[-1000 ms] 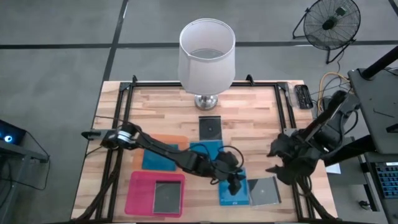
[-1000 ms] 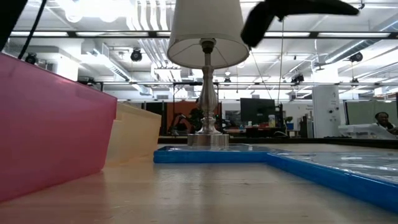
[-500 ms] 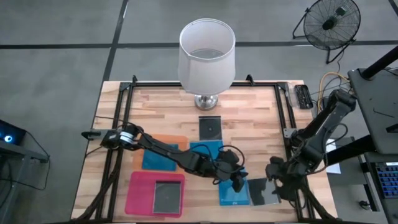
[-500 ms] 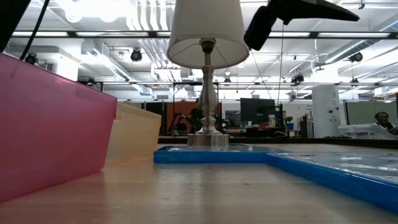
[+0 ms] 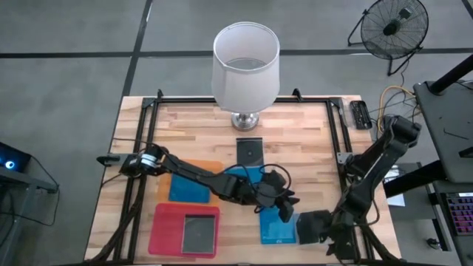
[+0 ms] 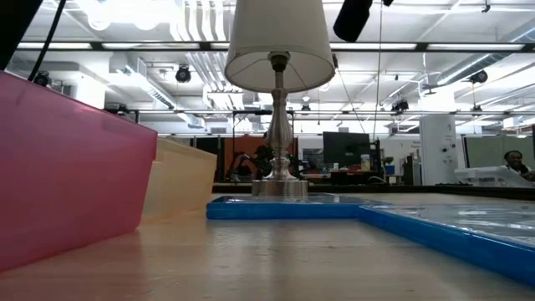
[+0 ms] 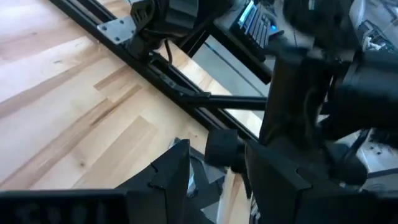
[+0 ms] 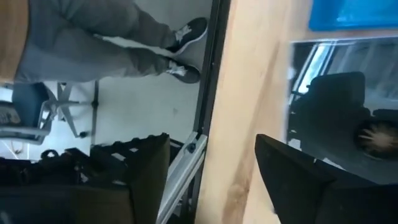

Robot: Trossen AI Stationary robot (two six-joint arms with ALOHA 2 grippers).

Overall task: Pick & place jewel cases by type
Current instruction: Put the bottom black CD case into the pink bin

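**Right gripper over the clear jewel case at the near table edge**

I read the right gripper [image 5: 314, 227] low at the near right corner of the table [image 5: 295, 133], directly above the clear jewel case [image 8: 348, 68]. In the high view the gripper covers only the right edge of that case. In the right wrist view its silvery face lies just beyond the two dark fingers [image 8: 292, 180], which stand spread apart with nothing between them. I cannot tell whether the fingers touch the case.

The clear case lies flat, edges roughly square to the table, just beside the blue jewel case [image 5: 275, 230] on its left. That blue case also lies flat, its edges parallel to the table sides.

The left gripper [image 5: 284, 207] hangs above the far end of that blue case. In the left wrist view its fingers are parted and hold nothing.

Other cases:
- One dark case [image 5: 250, 151] lies flat in front of the lamp [image 5: 246, 63].
- One dark case [image 5: 199, 233] lies flat in the pink tray [image 5: 166, 229].
- One blue case [image 5: 191, 191] lies on the orange sheet [image 5: 214, 165].
- One more blue case [image 5: 255, 176] lies beneath the left arm, partly hidden.
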